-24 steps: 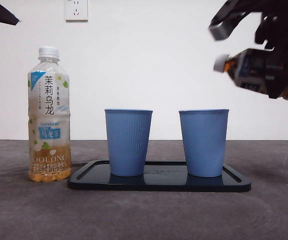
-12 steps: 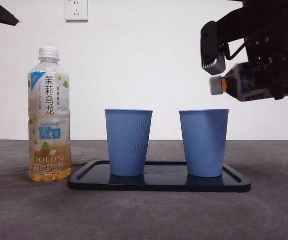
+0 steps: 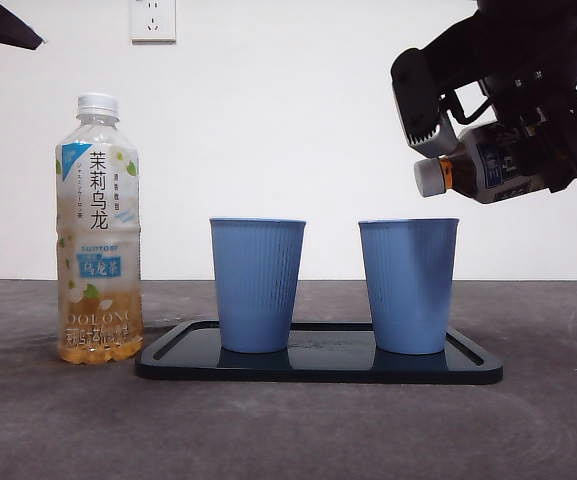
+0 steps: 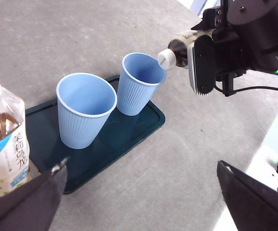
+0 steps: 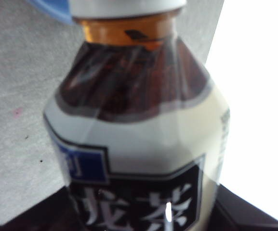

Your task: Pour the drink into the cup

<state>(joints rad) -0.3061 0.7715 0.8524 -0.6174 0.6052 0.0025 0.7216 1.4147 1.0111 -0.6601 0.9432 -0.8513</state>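
Observation:
My right gripper (image 3: 546, 150) is shut on a dark tea bottle (image 3: 488, 165) and holds it almost level, high on the right. Its white cap (image 3: 428, 177) is on and points slightly down, just above the rim of the right blue cup (image 3: 408, 285). A second blue cup (image 3: 257, 285) stands beside it on the dark tray (image 3: 318, 368). The left wrist view shows the bottle (image 4: 179, 45) with its cap over the farther cup (image 4: 139, 82). In the right wrist view, the bottle (image 5: 139, 134) fills the frame. My left gripper (image 4: 141, 168) waits open, off to the left.
A tall jasmine oolong bottle (image 3: 98, 230) with a white cap stands upright on the grey table, left of the tray. A wall socket (image 3: 153, 20) sits on the white wall behind. The left arm shows only as a black tip (image 3: 3, 25) at the top corner.
The right gripper has swung the dark bottle down from a neck-up tilt to nearly level. It has also moved left, bringing the cap closer to the right cup's rim.

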